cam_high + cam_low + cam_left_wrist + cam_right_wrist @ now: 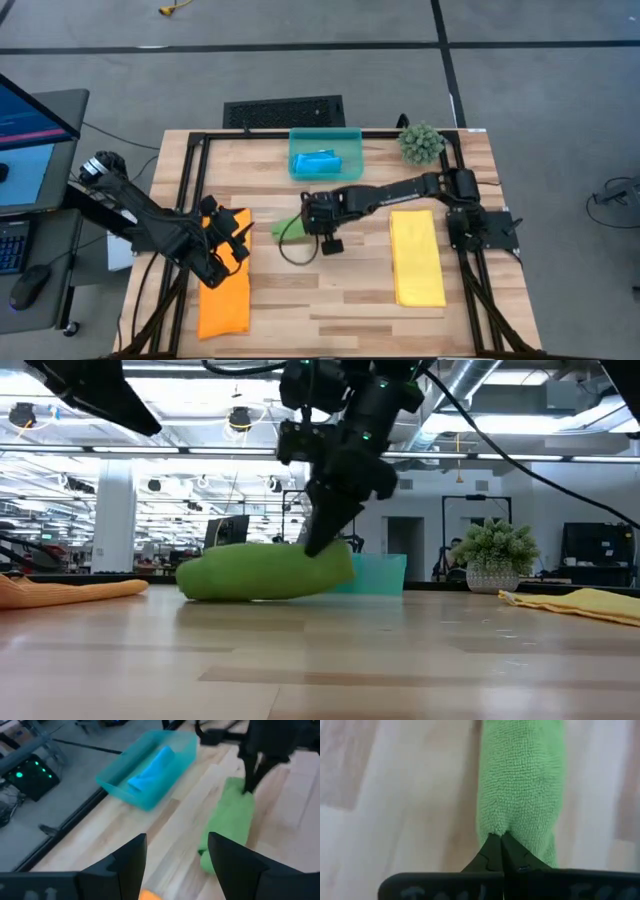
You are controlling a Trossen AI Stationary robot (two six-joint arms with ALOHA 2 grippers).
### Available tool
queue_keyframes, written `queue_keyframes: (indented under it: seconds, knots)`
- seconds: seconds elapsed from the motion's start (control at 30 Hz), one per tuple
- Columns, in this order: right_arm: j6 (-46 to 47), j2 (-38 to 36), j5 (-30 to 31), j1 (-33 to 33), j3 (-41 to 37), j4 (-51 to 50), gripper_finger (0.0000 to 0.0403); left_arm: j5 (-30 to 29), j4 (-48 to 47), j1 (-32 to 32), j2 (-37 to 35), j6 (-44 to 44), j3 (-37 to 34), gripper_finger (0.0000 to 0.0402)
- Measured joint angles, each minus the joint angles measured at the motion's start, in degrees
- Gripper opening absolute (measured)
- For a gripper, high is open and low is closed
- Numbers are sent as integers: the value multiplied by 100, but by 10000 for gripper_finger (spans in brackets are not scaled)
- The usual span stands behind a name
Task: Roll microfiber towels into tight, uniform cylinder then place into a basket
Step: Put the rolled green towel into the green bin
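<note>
A green microfiber towel [262,572], rolled into a thick cylinder, lies on the wooden table near its middle [284,229]. My right gripper [500,842] is shut on one end of it. A rolled blue towel [318,161] lies inside the teal basket [300,138] at the table's far edge. The orange towel [224,295] lies flat at the left and the yellow towel [416,258] flat at the right. My left gripper [176,854] hovers open above the orange towel's far end [238,233], with nothing between its fingers. My right gripper pinches a small bunch of cloth at the green roll's end [496,826] between its two shut fingertips. The fingers slant down from above and from the table's right, in line with the roll's length [322,538]. The roll stretches away from them and lies on the table.
A spiky green plant ball [421,143] stands at the far right corner, beside the basket. A black frame [185,180] runs along the table's edges. Bare wood lies between the orange and yellow towels at the near side.
</note>
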Motion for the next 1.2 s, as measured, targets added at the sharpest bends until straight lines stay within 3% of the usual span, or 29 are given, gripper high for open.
queue_keyframes:
  seconds: [0.4, 0.83, 1.0, 1.2]
  knots:
    - [-309, -433, -249, -846, -18, -14, 0, 361, 143, 113, -798, -1115, -1274, 204]
    - [224, 129, -290, -493, -352, 578, 2, 618, 517, 113, -1193, -986, -1691, 204]
    - [443, 129, -294, -483, -373, 657, 32, 621, 730, 105, -1181, -778, -1691, 204]
    - [386, 129, -297, -413, -373, 659, 105, 617, 862, 105, -1182, -542, -1691, 204]
